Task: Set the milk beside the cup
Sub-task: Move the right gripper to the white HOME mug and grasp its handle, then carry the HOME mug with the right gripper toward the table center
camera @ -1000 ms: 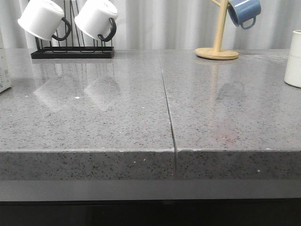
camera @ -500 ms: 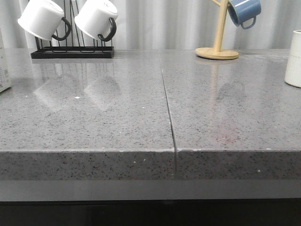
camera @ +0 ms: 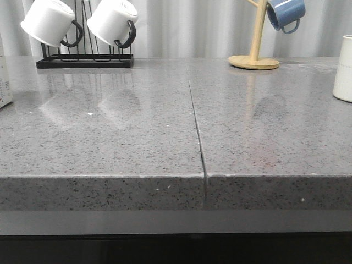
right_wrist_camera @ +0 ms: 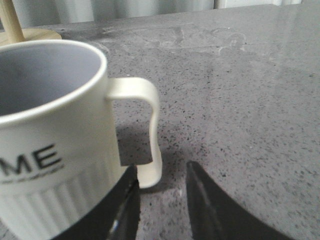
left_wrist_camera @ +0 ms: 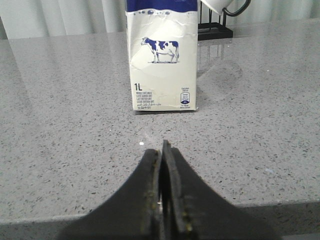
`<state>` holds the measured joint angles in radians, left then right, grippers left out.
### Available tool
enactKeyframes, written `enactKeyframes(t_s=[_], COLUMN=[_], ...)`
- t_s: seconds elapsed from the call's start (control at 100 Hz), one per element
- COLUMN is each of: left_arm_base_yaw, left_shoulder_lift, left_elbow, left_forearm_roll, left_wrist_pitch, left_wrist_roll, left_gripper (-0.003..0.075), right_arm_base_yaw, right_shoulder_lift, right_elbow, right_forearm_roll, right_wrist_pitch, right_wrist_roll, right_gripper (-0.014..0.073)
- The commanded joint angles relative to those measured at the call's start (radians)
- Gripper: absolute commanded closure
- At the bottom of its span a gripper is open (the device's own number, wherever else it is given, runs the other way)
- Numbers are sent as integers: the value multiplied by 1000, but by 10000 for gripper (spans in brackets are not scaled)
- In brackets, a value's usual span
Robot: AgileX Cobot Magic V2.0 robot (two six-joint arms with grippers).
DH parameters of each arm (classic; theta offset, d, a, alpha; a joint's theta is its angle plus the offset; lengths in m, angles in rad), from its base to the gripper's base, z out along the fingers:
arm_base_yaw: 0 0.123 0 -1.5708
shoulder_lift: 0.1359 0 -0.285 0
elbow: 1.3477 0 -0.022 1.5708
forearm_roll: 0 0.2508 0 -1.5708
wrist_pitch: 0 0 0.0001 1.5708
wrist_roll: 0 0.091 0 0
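The milk (left_wrist_camera: 161, 60), a white carton with a blue top, a cow picture and a "1L" mark, stands upright on the grey counter. In the front view only its edge (camera: 4, 82) shows at the far left. My left gripper (left_wrist_camera: 160, 147) is shut and empty, low over the counter, a short way in front of the carton. The cup (right_wrist_camera: 50, 140), a cream mug with a ribbed lower half and "ME" lettering showing, stands at the far right of the front view (camera: 344, 69). My right gripper (right_wrist_camera: 162, 167) is open, right beside the cup's handle (right_wrist_camera: 150, 130). Neither gripper shows in the front view.
A black rack (camera: 85, 60) holds two white mugs with black handles at the back left. A wooden mug tree (camera: 254, 55) with a blue mug (camera: 286, 14) stands at the back right. A seam (camera: 197, 132) runs down the counter's middle to the front edge.
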<state>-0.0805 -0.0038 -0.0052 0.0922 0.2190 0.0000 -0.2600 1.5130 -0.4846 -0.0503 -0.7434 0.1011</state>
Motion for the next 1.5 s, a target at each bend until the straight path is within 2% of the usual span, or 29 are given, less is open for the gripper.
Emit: enactKeyframes(t_s=[0.0,0.3,0.35,0.47,0.52,0.78,1.0,1.18,1.49], left_arm_base_yaw=[-5,-5,-5,-5,-5,-5,-5,-5,-5], left_shoulder_lift=[-31,-31,-31,-31,-31,-31,-31,-31,-31], left_elbow=[46,46,46,46,46,46,46,46,46], left_forearm_roll=[-7,-7,-7,-7,-7,-7,-7,-7,-7], left_wrist_pitch=[-86,-86,-86,-86,-86,-86,-86,-86,-86], left_wrist_roll=[0,0,0,0,0,0,0,0,0], left_gripper=[741,741,741,741,741,741,741,741,741], right_arm_base_yaw=[-1,6,6,6,6,47,227,397,522], right_shoulder_lift=[13,128,134,134,134,73,44,63,185], right_elbow=[-57,-178,-186,-189,-189,-190,-260,-329,-418], right_forearm_roll=[1,1,1,1,1,-36,-154,-164,-164], right_wrist_pitch=[-89,-106,-107,-107,-107,-108,-32,31,15], right_wrist_roll=[10,10,10,10,15,125,126,125,125], right_gripper=[335,354,406,615,666,661,659,659,659])
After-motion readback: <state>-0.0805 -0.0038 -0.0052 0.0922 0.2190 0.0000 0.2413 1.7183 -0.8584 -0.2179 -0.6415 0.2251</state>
